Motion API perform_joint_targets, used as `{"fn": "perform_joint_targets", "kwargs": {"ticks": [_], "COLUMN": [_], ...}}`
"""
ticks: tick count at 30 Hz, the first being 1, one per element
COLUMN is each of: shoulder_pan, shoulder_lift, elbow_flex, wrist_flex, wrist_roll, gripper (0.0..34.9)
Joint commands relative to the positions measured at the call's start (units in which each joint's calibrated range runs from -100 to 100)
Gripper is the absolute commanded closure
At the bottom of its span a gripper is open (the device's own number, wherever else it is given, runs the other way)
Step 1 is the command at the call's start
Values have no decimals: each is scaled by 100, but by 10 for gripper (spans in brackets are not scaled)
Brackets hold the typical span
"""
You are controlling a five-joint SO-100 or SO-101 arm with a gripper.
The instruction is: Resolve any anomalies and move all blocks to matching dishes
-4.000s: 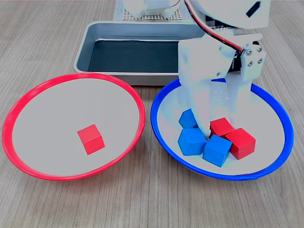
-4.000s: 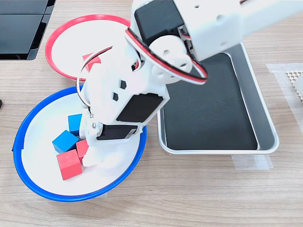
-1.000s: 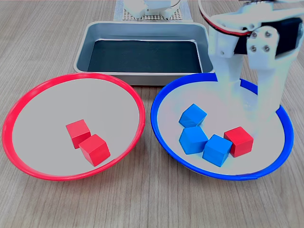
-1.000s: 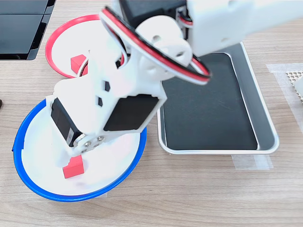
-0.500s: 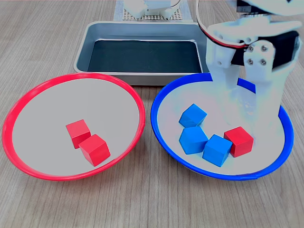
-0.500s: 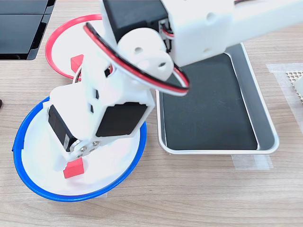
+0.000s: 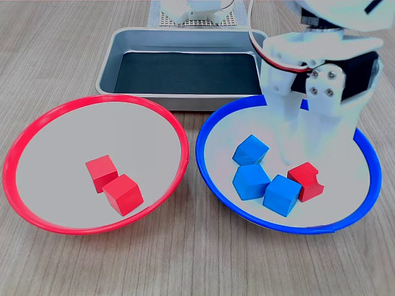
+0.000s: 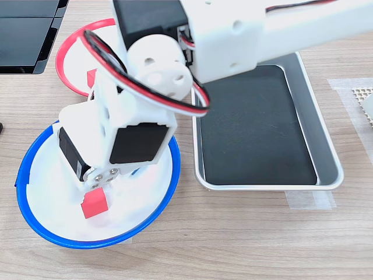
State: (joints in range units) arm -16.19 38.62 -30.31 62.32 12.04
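surface: wooden table (image 7: 62, 55) | on it: red-rimmed dish (image 7: 37, 123), blue-rimmed dish (image 7: 213, 185), grey tray (image 7: 114, 46)

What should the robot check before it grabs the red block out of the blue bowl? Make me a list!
1. Small matte red cube sits in the wide blue-rimmed bowl, the wrong one: not ok.
2. White gripper is right over that cube: ok.
3. Fingers open on either side of the cube: cannot tell, the fingertips blur against the pale bowl.
4. Nearest small blue cube touches the red one, so it may get nudged: not ok.
5. Wide red-rimmed bowl has bare room beside its two red cubes: ok.
6. Three blue cubes are in the blue-rimmed bowl: ok.
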Motion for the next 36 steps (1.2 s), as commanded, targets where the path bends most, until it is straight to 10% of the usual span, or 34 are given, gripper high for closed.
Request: {"fn": "perform_joint_targets", "kwargs": {"ticks": [1, 9, 25, 36], "shoulder_pan": [71, 118, 476, 2377], "shoulder_lift": [14, 57, -1828, -2297], "elbow_flex": [-315, -360, 232, 687], "wrist_flex": [120, 186, 1531, 1259], "wrist_roll": [49, 107, 317, 1416], "gripper": [205, 346, 347, 347]}}
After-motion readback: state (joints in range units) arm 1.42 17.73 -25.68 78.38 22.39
